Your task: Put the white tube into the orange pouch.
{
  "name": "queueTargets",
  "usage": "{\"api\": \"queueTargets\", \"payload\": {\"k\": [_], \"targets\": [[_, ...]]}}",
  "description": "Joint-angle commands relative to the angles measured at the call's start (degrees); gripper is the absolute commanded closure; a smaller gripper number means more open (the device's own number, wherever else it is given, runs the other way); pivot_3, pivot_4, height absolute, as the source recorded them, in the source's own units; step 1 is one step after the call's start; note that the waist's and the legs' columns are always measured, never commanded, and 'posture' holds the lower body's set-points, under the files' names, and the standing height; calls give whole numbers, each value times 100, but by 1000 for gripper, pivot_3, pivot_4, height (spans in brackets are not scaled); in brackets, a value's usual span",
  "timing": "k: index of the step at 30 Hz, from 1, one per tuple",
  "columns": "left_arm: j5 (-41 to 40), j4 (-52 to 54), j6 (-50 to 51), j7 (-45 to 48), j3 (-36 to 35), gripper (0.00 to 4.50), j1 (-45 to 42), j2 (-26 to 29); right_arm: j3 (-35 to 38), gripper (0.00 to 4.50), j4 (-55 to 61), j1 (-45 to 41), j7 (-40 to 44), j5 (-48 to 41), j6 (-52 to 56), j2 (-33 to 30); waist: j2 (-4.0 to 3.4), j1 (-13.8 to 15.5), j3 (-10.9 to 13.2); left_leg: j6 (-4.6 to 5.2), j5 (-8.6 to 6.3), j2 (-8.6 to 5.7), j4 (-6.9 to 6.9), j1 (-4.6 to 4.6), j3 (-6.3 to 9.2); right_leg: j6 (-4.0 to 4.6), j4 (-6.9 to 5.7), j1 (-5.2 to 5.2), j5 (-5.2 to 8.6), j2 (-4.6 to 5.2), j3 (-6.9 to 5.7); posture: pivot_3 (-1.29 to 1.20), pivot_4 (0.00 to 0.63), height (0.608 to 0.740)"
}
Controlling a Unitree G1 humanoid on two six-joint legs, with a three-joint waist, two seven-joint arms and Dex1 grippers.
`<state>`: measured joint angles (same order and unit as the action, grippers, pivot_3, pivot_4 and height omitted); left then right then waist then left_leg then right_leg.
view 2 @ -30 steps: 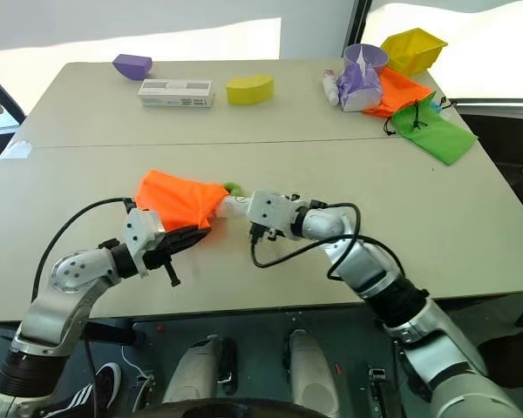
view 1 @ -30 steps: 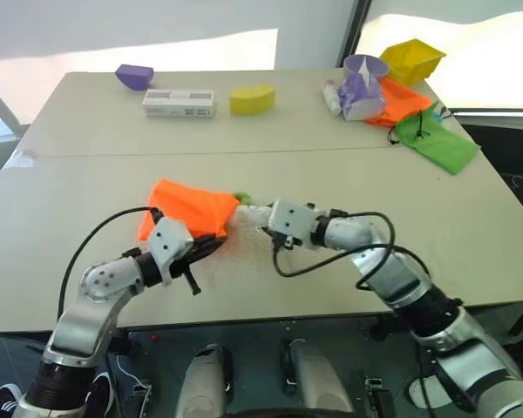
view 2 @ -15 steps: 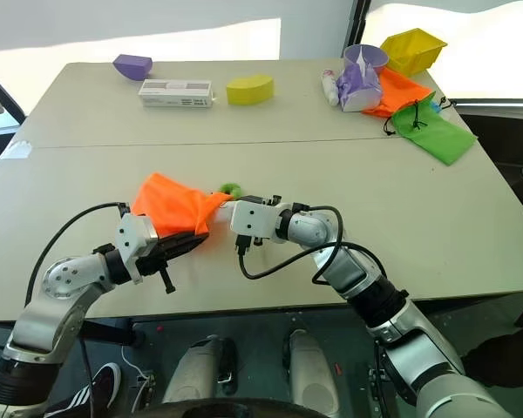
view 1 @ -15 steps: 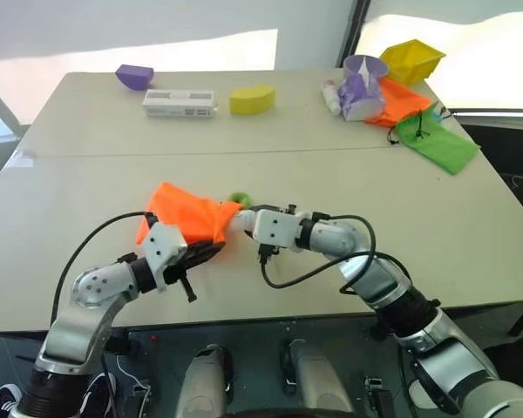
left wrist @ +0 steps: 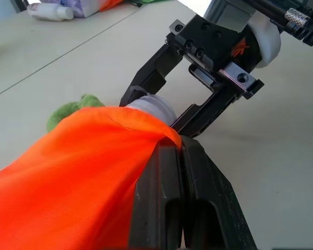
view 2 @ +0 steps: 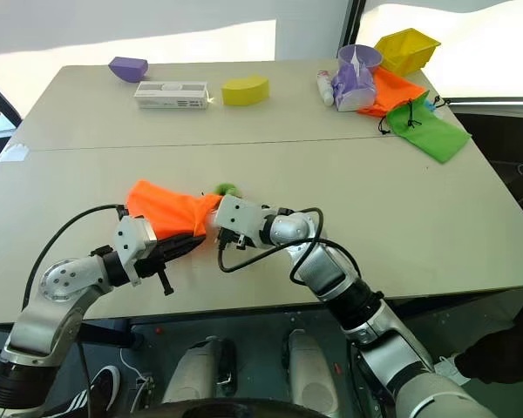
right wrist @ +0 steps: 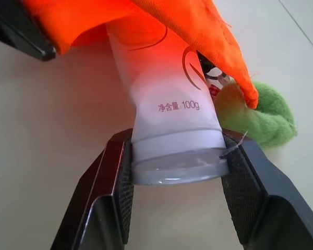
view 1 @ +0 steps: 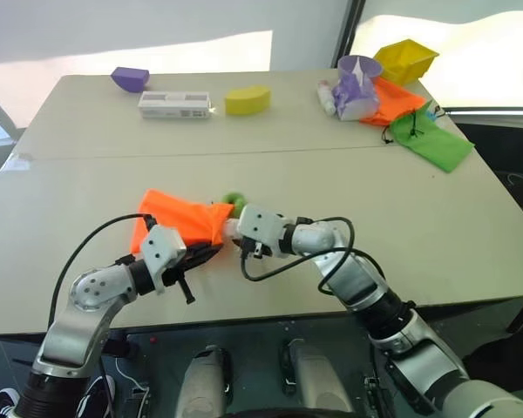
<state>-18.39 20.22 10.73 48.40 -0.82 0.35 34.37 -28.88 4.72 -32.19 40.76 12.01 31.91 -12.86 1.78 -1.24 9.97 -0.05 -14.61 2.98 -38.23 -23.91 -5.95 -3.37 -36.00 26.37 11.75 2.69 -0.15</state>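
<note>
Insertion is under way, not complete. The bright orange fabric pouch (left wrist: 78,172) is pinched at its mouth by the left pincer (left wrist: 180,156). The slim white squeeze tube (right wrist: 164,104), clamped at its cap end by the right pincer (right wrist: 177,179), is seen partly inside the pouch opening, just above the table (view 1: 349,183). Remaining: full insertion and release.

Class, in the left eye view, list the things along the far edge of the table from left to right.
Purple block → white box → yellow block → white-and-pink bottle → purple cup → yellow bin.
</note>
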Motion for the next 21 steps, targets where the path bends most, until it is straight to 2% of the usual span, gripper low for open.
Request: {"api": "queueTargets", "payload": {"k": [1,4,8,13,17,21], "targets": [[-56,220,-126,43,20,4500,-1,-5,76,2691,37,-211,-40,-183,-27,253,0,2,0,0,0,0,0,0,0,0,0,0,0,0,0,0,150,740],[-42,228,-141,97,27,4500,36,29,40,2691,-40,-268,-73,-54,-137,183,0,7,0,-1,1,-1,0,-1,-1,0,2,-1,0,2,0,0,150,740],[-91,222,-126,75,-88,4500,47,38,371,2691,-9,-221,27,-175,-250,-166,0,12,0,-1,1,-2,0,-3,-3,0,6,-1,0,8,0,0,150,740],[-436,194,122,53,-414,4500,-102,85,765,2691,267,63,304,-355,-391,-945,0,59,0,-2,0,-2,0,-7,-3,-1,9,-1,1,19,-1,0,150,740],[-406,-41,-79,193,-518,4500,-118,181,1016,2691,478,289,493,-559,-342,-1374,0,21,0,-2,0,-5,0,-9,-4,-1,18,-4,1,21,-1,0,150,740],[-459,-114,-130,342,-526,4500,-108,217,1251,2691,740,428,592,-928,-15,-1399,0,8,0,-1,0,-3,2,-9,-2,-1,19,0,1,1,0,0,150,740]]}}
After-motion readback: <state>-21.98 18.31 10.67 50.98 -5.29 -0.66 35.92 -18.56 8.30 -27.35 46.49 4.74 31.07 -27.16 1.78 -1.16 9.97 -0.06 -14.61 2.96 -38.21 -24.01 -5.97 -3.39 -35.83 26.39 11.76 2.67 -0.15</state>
